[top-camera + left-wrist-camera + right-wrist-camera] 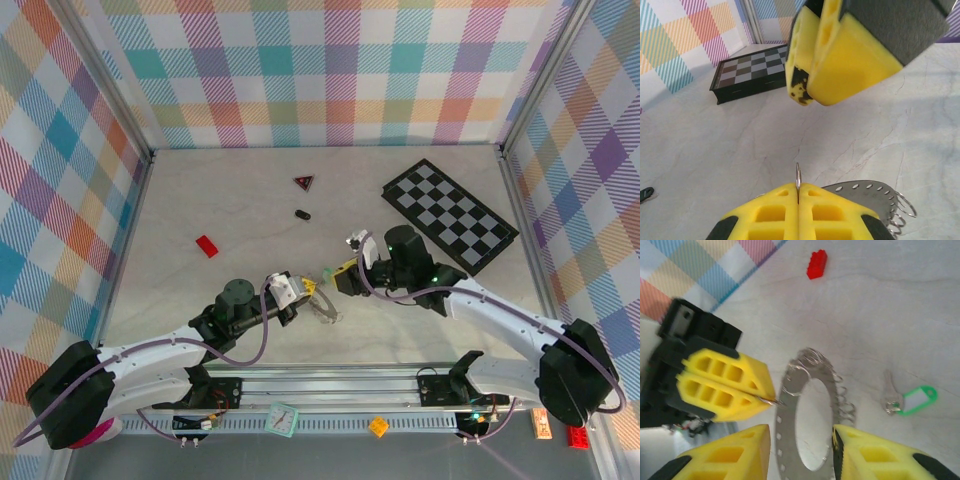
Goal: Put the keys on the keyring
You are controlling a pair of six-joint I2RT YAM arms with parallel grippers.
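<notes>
Keyring (790,390) sits between the arms. Left gripper (769,396), pressed together, pinches its left edge; right gripper (801,440), spread, hangs to the right of it.

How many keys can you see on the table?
1: a silver key with a green tag, lying on the table beside the metal ring with its fringe of small loops, not touching it. More may be hidden.
</notes>
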